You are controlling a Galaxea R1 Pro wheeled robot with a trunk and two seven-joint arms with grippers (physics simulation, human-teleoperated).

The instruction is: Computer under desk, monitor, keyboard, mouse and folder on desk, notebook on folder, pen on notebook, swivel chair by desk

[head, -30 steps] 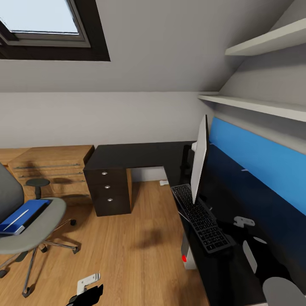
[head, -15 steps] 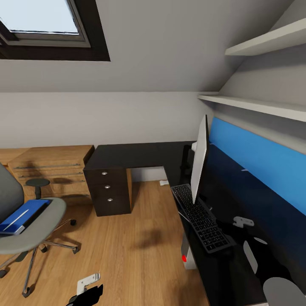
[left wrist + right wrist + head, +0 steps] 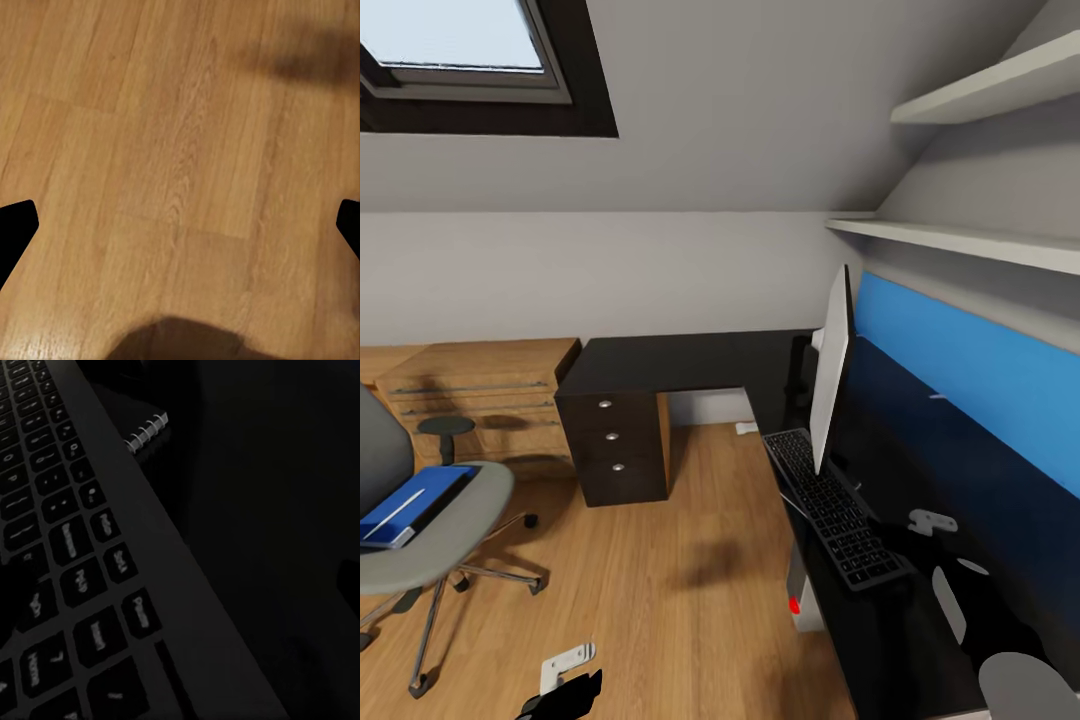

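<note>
Down at the left gripper (image 3: pixel 180 225), two dark fingers (image 3: pixel 15 229) stand wide apart at the edges of the left wrist view, with bare wood floor (image 3: pixel 180 150) between them and nothing held. The right gripper hangs just above the keyboard (image 3: pixel 67 547); a dark fingertip shows at each edge of that view, but the dimness hides how far apart they are, so their state cannot be told. A spiral-bound notebook (image 3: pixel 146 433) lies just beside the keyboard's far edge.

Outward, in the head view, the keyboard (image 3: pixel 835 510) lies on the desk (image 3: pixel 680 362) in front of the monitor (image 3: pixel 830 385), its long axis along the desk edge. The computer (image 3: pixel 797 590) stands under the desk, red light showing. The folder (image 3: pixel 410 503) rests on the seat of the chair (image 3: pixel 430 540), off to the robot's left and well apart from the desk, its long axis angled away toward the cabinet (image 3: pixel 480 400). The left arm is plainly nearer to it, so a reach for the folder would likely fall to that side.

Against the earlier frame, the whole view has shifted slightly, so the camera moved; the things themselves keep their places.
</note>
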